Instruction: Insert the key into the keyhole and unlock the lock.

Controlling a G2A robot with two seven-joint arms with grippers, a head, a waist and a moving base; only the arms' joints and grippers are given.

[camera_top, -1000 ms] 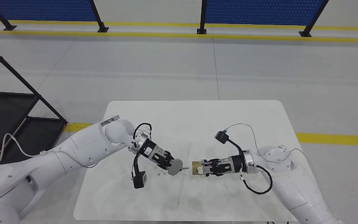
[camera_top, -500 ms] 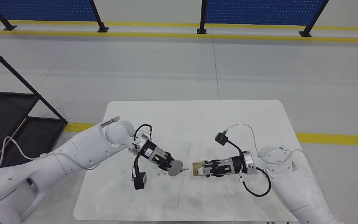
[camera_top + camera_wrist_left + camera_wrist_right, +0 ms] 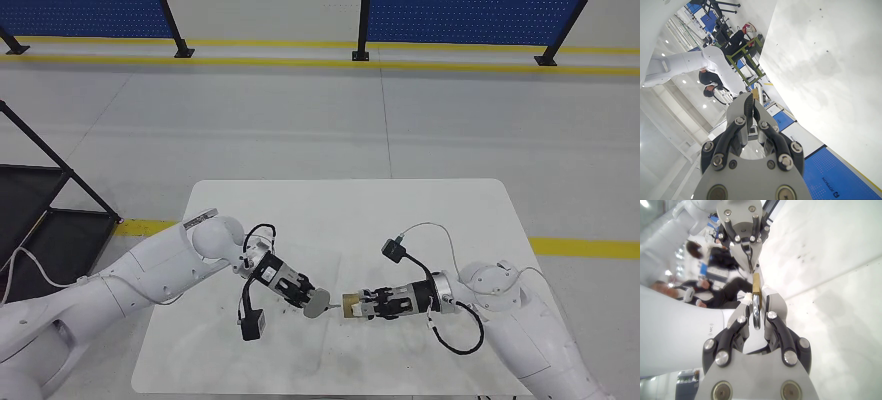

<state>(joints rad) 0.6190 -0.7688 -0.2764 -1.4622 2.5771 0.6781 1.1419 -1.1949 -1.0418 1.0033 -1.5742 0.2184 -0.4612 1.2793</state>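
Observation:
The brass padlock is held well above the white table, near its front middle. My right gripper is shut on it; in the right wrist view the silver shackle sits between the fingers and the brass body sticks out past them. My left gripper faces it from the other side, its pads pressed together on the thin key, whose tip meets the lock's end. From the left wrist the shut gripper has the brass lock right beyond its tips. The keyhole is hidden.
A black camera block hangs from the left arm just above the table's front left. A black frame stands on the floor left of the table. Bare table surface lies behind and to both sides of the grippers.
The two grippers have closed the gap: the left one moved right and slightly toward the table's front, so the key now meets the lock, which shifted only slightly.

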